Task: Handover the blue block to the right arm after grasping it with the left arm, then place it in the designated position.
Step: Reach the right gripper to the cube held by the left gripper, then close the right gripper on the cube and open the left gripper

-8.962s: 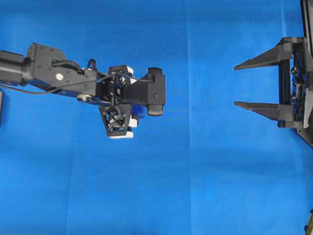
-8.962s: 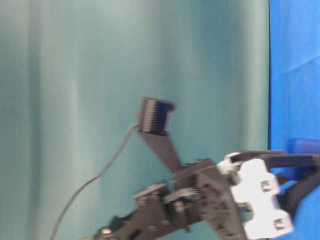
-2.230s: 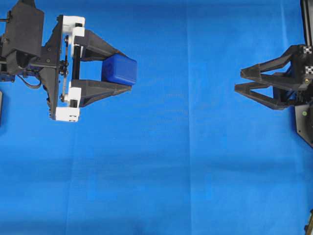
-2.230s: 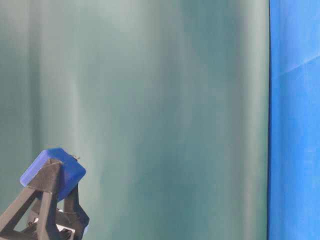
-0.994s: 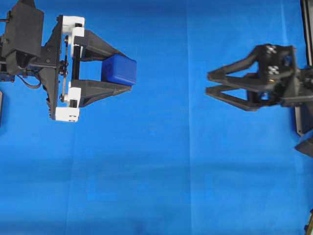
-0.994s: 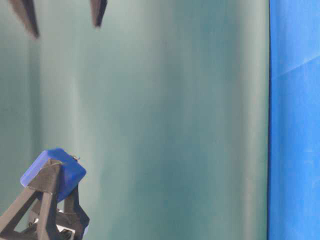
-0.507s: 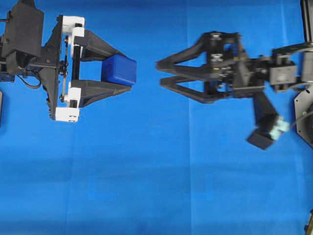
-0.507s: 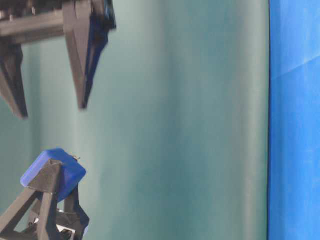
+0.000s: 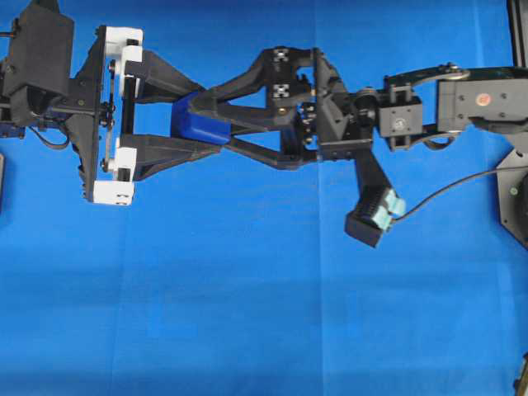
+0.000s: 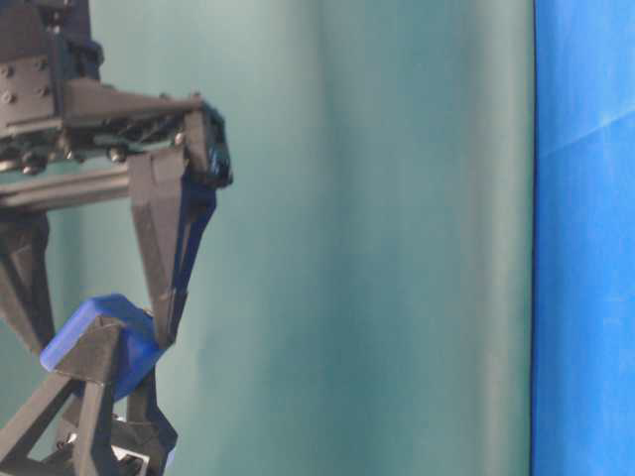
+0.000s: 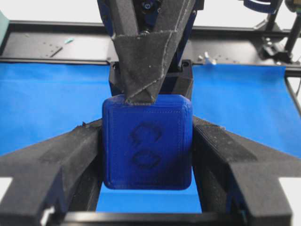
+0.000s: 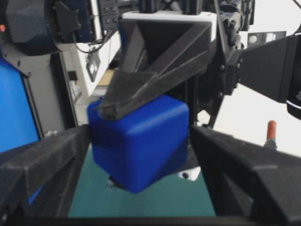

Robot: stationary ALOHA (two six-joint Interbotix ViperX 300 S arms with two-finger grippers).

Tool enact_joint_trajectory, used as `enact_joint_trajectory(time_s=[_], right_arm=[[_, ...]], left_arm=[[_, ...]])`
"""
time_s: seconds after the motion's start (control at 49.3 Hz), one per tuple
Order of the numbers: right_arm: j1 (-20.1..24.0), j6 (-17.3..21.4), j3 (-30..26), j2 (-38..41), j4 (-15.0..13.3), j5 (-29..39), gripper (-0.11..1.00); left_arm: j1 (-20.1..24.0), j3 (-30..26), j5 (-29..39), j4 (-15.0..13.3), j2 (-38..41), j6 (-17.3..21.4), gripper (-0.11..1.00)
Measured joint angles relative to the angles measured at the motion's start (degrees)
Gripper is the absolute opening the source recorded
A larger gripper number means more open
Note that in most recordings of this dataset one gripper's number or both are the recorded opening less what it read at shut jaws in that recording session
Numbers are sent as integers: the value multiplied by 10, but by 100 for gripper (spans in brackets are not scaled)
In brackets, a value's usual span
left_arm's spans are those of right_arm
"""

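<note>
The blue block (image 9: 188,125) is held above the cloth, pinched between the fingers of my left gripper (image 9: 208,115), the one with white brackets. In the left wrist view the block (image 11: 147,141) fills the gap between both fingers (image 11: 70,155). My right gripper (image 9: 206,121) reaches in from the right, open, with one finger on either side of the block. The right wrist view shows the block (image 12: 138,141) between its spread fingers (image 12: 244,165), with a slim gap on the right. From table level the right fingers (image 10: 169,268) come down around the block (image 10: 109,327).
Blue cloth (image 9: 247,313) covers the table. The right arm's black box with teal pads (image 9: 375,216) hangs below its wrist, with a cable (image 9: 450,191) trailing right. A teal backdrop (image 10: 377,238) stands behind. A black frame (image 11: 47,44) edges the far side.
My right gripper has swept left across the cloth, jaws spread, and now straddles the block. The left gripper and block have risen and turned.
</note>
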Motion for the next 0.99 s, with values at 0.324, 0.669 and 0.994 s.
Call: enact_joint_trajectory(time_s=[0.324,0.669,0.994], right_arm=[[0,0,-14,12,0,1,92],[0,4,-14,13,0,4,62],[1,4,-18,13,2,20,56]], left_arm=[[0,1,0,-1,-1,0,46],[-2,1,0,-1,-3,0,46],[-2,4,2,-1,-4,-1,46]])
